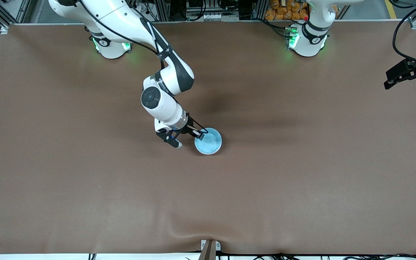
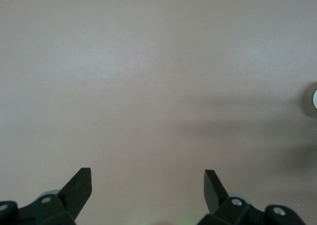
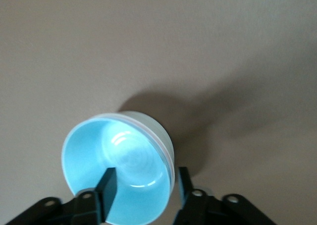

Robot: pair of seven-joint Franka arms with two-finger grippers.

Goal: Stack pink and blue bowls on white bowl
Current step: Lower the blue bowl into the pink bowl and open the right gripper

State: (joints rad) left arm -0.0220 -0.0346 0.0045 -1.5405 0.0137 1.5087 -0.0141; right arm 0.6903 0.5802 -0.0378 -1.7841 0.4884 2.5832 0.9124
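Straddling: right gripper (image 1: 199, 135) fingers parted, one inside and one outside the blue bowl's (image 1: 208, 141) rim.
Bowl place: mid-table (image 1: 85, 180), nested in a white bowl (image 3: 161, 136).
Left gripper (image 1: 408, 74): waits open over the table's edge.

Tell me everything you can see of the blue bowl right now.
The blue bowl is small, round, light sky blue and looks like smooth glossy plastic, upright with its opening up and nothing inside. In the right wrist view a whitish wall and rim show around its outside, so it seems nested in another bowl; no pink is visible. It sits near the middle of the brown table. The right gripper straddles its rim, one finger inside and one outside, not visibly clamped.
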